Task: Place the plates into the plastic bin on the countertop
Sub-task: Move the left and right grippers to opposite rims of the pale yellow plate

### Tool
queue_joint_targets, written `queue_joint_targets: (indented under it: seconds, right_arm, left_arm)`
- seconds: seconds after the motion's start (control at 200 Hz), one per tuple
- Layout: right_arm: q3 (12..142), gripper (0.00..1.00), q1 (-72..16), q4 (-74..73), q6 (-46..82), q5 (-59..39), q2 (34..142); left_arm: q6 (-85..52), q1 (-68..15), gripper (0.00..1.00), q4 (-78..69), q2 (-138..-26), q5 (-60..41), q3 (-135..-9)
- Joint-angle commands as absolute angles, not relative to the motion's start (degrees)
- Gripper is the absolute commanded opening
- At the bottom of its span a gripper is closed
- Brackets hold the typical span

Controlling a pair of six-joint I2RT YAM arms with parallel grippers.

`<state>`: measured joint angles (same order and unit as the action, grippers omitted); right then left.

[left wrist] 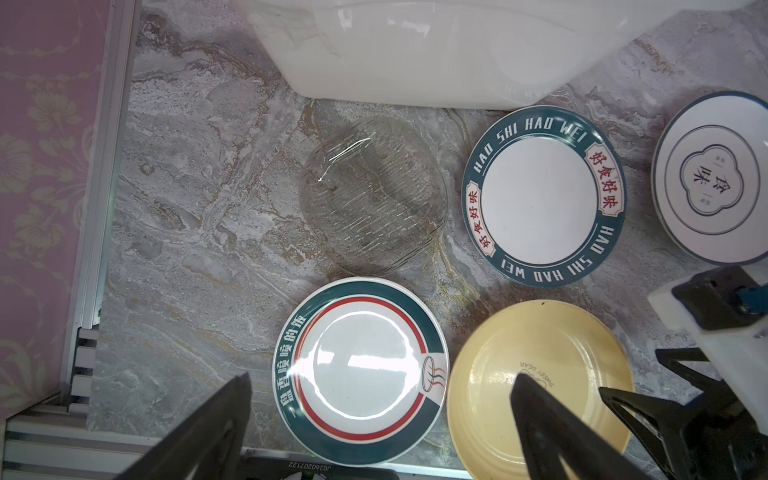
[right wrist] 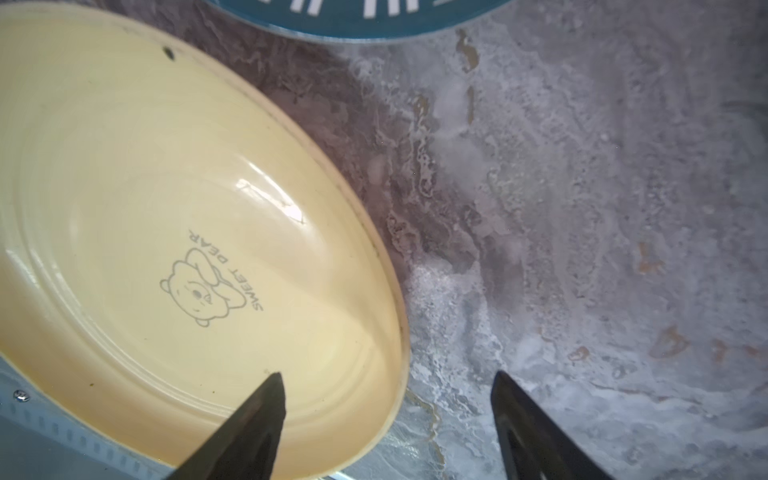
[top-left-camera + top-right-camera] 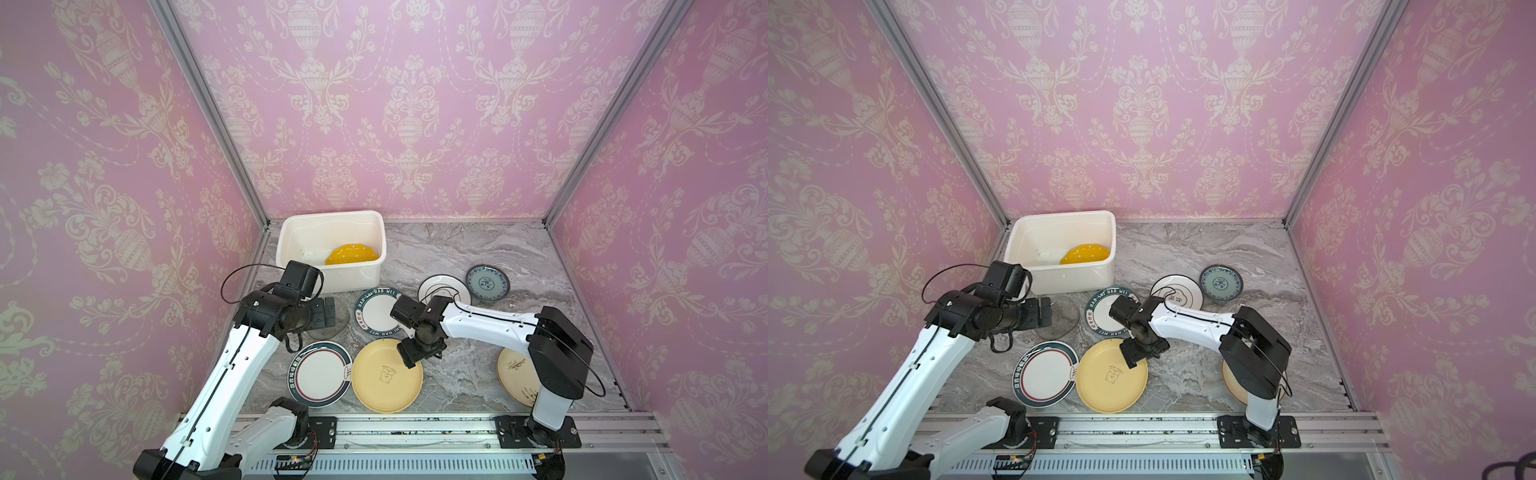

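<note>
Pink damask wallpaper (image 3: 374, 104) seen on three walls, aluminium frame posts (image 3: 208, 108) fitted at corners. Grey marble-patterned countertop (image 3: 478, 257) crossed by white and brownish veining. White plastic bin (image 3: 353, 276) set on it. Yellow dotted plate (image 3: 353, 254) lodged inside bin. Seven more laid outside bin: yellow bear plate (image 3: 386, 376) well in front, clear glass plate (image 1: 374, 195) just in front. Left gripper (image 3: 326, 311) held over glass plate, fingers spread, nothing gripped. Right gripper (image 2: 387, 375) fingers spread astride bear plate rim, not pinched.
</note>
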<state>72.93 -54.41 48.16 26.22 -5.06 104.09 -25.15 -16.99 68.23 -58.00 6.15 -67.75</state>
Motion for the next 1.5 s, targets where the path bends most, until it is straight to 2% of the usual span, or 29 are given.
queue_joint_targets:
  seconds: [0.0, 0.445, 0.891, 1.141, 1.346, 1.496]
  right_arm:
    - [75.23, 0.79, -54.56, 52.27, 23.36, -4.17, 105.36]
    - [68.52, 0.79, -52.62, 52.74, 21.81, -1.85, 102.49]
    - [57.46, 0.78, -40.56, 51.52, 21.52, -0.12, 92.33]
    - [53.44, 0.77, -35.48, 45.86, 23.39, -10.86, 86.75]
    - [49.9, 0.75, -34.2, 42.92, 26.63, -16.56, 84.73]
    - [48.22, 0.74, -34.01, 39.6, 29.23, -20.74, 84.46]
  left_arm:
    - [-23.68, -16.51, 0.99, 66.28, -54.32, 1.84, -67.68]
    - [-20.66, -17.18, 0.98, 64.69, -54.57, -9.36, -65.1]
    - [-18.3, -23.64, 0.94, 65.98, -59.27, -17.94, -62.86]
    - [-23.1, -28.59, 0.94, 64.73, -62.3, -24.02, -59.59]
    - [-33.86, -30.7, 0.93, 61.66, -63.35, -32.41, -55.87]
    - [-39.44, -35.32, 0.93, 56.53, -64.58, -33.36, -52.33]
